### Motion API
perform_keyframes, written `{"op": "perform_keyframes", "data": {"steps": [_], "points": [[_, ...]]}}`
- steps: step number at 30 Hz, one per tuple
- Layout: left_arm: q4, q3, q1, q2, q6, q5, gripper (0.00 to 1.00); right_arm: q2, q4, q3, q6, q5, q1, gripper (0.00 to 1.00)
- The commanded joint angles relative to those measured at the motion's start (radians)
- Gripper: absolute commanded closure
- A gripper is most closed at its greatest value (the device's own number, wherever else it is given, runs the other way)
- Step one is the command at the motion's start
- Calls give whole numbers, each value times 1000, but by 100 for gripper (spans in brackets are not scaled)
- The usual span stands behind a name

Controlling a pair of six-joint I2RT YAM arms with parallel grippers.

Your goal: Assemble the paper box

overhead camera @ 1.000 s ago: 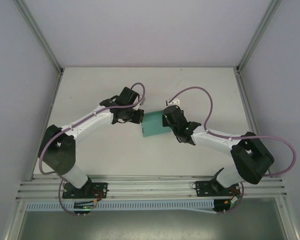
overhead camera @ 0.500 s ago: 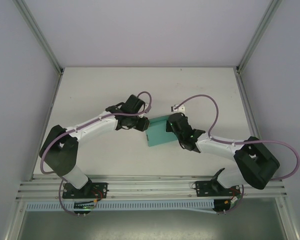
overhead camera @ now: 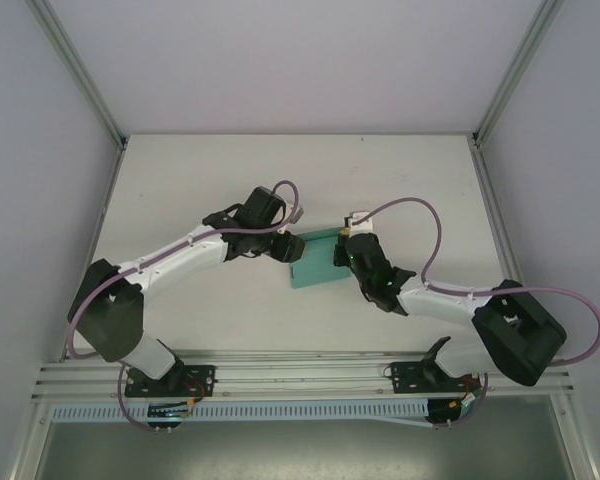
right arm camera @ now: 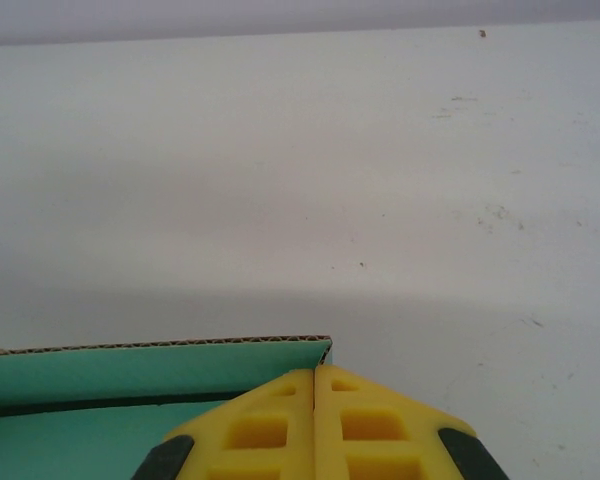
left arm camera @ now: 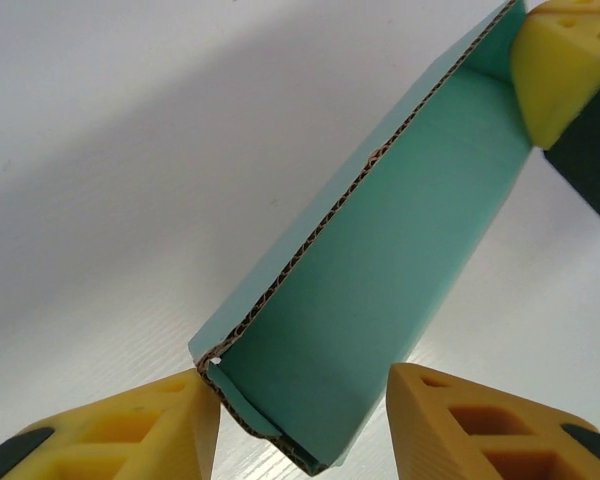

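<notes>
Paper box [overhead camera: 314, 264] of teal card hangs between the two sets of fingers, its hollow side facing the left wrist camera. Right fingers [right arm camera: 315, 420] are pressed together on the wall at the box's far end, pinching it. Left fingers [overhead camera: 288, 247] stand spread around the near end: one just beside the corner, the other apart from the wall. White counter [overhead camera: 180, 180] lies beneath.
</notes>
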Motion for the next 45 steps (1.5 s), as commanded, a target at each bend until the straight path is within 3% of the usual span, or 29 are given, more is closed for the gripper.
{"op": "perform_keyframes", "data": {"steps": [1,18,27,35,45], "points": [[130,5,-28,-25,38,132,54,-33,156,-33,-52,-128,44,100],[177,-90,-42,-99,16,209,51,-139,257,-179,-88,-180,67,100],[205,-159,-78,-114,83,280,52,-225,223,-240,-127,-190,131,100],[225,-172,-93,-154,75,272,56,-336,162,-272,-121,-158,146,100],[230,-91,-93,-141,113,289,55,-267,234,-239,-174,-150,144,100]]}}
